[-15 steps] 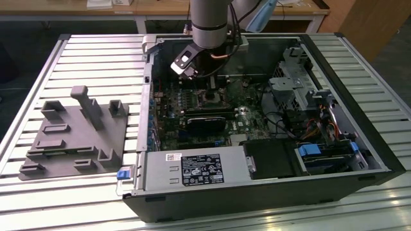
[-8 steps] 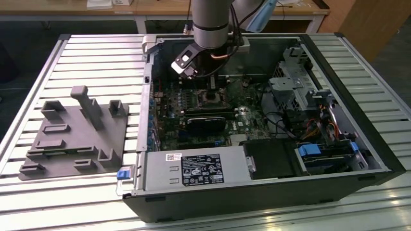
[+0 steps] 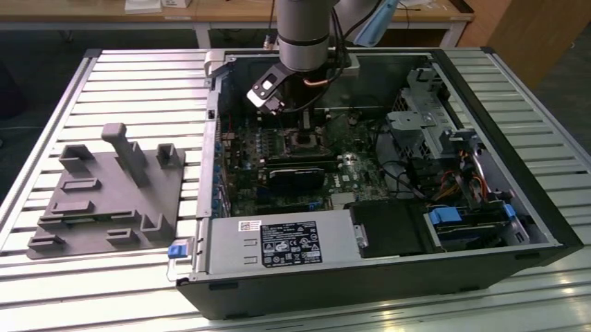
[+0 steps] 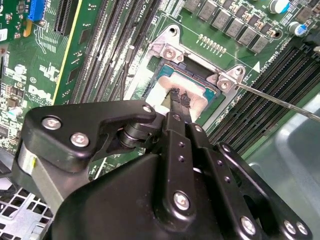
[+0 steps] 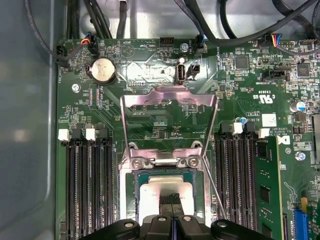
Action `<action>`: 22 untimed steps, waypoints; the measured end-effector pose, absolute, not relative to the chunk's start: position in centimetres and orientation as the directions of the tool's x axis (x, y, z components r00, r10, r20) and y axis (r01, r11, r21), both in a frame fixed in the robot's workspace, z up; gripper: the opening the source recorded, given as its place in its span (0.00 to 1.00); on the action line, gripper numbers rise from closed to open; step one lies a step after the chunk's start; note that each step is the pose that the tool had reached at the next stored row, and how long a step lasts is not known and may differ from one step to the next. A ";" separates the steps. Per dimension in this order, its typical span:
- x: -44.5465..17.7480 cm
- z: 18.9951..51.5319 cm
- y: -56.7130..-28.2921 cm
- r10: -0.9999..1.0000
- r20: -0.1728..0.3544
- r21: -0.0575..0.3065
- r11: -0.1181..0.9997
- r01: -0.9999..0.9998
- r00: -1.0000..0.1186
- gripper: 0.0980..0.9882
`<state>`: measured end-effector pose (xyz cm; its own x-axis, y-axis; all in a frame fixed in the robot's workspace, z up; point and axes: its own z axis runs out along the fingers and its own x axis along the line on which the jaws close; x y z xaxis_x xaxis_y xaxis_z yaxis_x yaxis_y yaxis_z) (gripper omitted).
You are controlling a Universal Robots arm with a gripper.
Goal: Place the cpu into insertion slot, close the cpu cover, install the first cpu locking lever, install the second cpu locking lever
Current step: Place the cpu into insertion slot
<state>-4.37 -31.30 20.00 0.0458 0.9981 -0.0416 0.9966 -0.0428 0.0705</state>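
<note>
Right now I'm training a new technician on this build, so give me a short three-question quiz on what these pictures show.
1. True or false: the cpu already lies in the insertion slot.
2. The cpu cover is: A) swung open, B) shut over the chip, C) missing.
3. Short answer: which part is the shut hand nearest to?
Key: 1 true; 2 A; 3 the cpu.
</note>
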 end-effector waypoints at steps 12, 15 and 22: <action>-4.4 19.9 -31.3 0.998 -0.041 0.071 -0.043 0.997 0.046 0.01; -4.4 20.0 -31.3 0.998 -0.041 0.071 -0.043 0.997 0.046 0.01; -4.4 20.8 -31.3 0.998 -0.042 0.071 -0.043 0.997 0.046 0.01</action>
<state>-4.37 -31.30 20.79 0.0459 0.9981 -0.0416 0.9966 -0.0428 0.0707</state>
